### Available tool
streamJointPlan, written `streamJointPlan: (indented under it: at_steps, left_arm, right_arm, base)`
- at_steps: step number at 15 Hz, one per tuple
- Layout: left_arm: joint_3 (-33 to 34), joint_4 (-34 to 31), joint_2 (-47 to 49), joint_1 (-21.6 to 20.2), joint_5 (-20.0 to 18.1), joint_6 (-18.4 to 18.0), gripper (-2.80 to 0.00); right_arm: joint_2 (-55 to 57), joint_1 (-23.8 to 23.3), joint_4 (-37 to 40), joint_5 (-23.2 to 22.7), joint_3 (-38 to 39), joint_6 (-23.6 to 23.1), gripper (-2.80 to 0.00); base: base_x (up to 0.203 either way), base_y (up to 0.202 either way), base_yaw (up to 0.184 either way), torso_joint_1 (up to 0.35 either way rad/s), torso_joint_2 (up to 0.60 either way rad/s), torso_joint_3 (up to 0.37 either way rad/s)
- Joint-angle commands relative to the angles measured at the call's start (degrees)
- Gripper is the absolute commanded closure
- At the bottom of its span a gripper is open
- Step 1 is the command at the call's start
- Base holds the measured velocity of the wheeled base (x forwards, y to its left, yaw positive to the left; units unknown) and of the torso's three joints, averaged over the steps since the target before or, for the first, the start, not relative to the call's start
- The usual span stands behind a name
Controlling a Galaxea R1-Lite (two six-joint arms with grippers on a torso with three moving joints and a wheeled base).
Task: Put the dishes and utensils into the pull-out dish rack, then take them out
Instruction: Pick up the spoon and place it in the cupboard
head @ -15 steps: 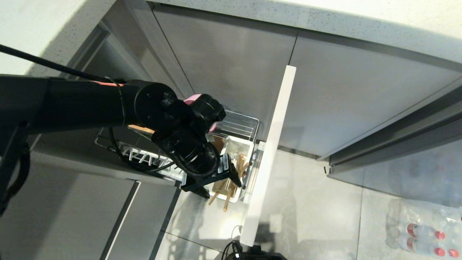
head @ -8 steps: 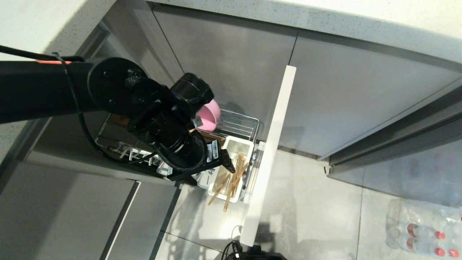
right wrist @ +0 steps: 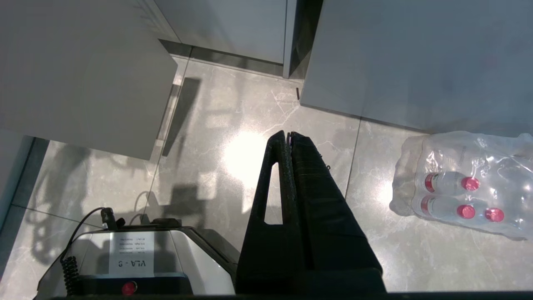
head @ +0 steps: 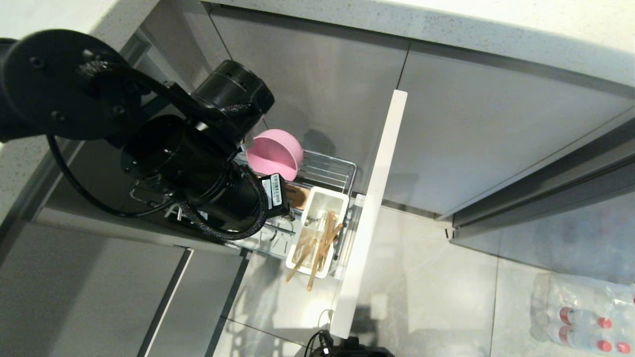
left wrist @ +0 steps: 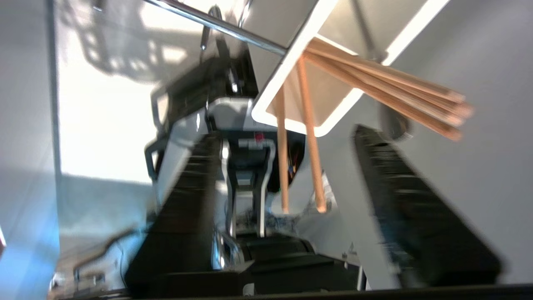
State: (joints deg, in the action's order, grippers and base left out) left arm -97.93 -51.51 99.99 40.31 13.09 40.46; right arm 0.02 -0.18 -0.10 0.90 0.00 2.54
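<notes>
L gripper (left wrist: 287, 166) w/ jaws apart, empty, beside the utensil cup (head: 317, 233) holding chopsticks (head: 320, 243); pink bowl (head: 274, 153) sits in pull-out dish rack (head: 332, 171); R gripper (right wrist: 288, 139) closed over floor.

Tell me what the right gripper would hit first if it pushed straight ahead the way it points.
Probably the grey tiled floor: the right gripper, fingers shut, points down at bare tile. Depth is unclear.

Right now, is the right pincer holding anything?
No: in the right wrist view the right pincer is shut on nothing, hanging above bare floor.
</notes>
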Motion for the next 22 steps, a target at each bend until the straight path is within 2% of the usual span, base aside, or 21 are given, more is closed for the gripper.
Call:
streamJointPlan:
  at_steps: [1,7,9,11,14,16,19,22]
  left_arm:
    - [0.09,-0.25,-3.46,1.94,1.67,0.47,0.0]
    - [-0.08,-0.19,-15.16,12.75,6.76,1.8,0.0]
    - [-1.15,-0.11,-18.56,14.07,7.6,1.7,0.0]
    - [-3.58,-0.17,-21.99,13.67,7.95,1.43,0.0]
    - [-7.19,0.3,-25.78,7.24,7.69,-1.21,0.0]
    - [-7.84,4.34,-30.57,1.31,5.49,-4.81,0.0]
    - [-7.95,8.9,-37.2,-9.39,-2.81,-10.84,0.0]
    - [-7.39,10.25,-41.67,-22.96,-10.65,-16.85,0.0]
  right_arm:
    - [-0.02,0.01,0.01,0.06,0.0,0.01,0.0]
    - [0.06,0.01,-0.08,0.06,0.0,0.01,0.0]
    - [0.06,0.01,-0.01,0.06,0.0,0.03,0.0]
    - [-0.02,0.01,-0.08,0.03,0.0,0.01,0.0]
    - [0.06,0.01,-0.07,-0.01,0.0,0.01,0.0]
    - [-0.02,0.01,-0.08,-0.01,0.0,0.01,0.0]
    - [0.04,0.01,-0.07,-0.02,0.0,0.01,0.0]
    - [0.0,0.01,-0.04,0.04,0.0,0.02,0.0]
  base:
    - [0.0,0.0,0.0,0.0,0.0,0.0]
    - [0.0,0.0,0.0,0.0,0.0,0.0]
    - [0.0,0.0,0.0,0.0,0.0,0.0]
    - [0.0,0.0,0.0,0.0,0.0,0.0]
    - [0.0,0.0,0.0,0.0,0.0,0.0]
    - [0.0,0.0,0.0,0.0,0.0,0.0]
    - [0.0,0.0,0.0,0.0,0.0,0.0]
    - [0.0,0.0,0.0,0.0,0.0,0.0]
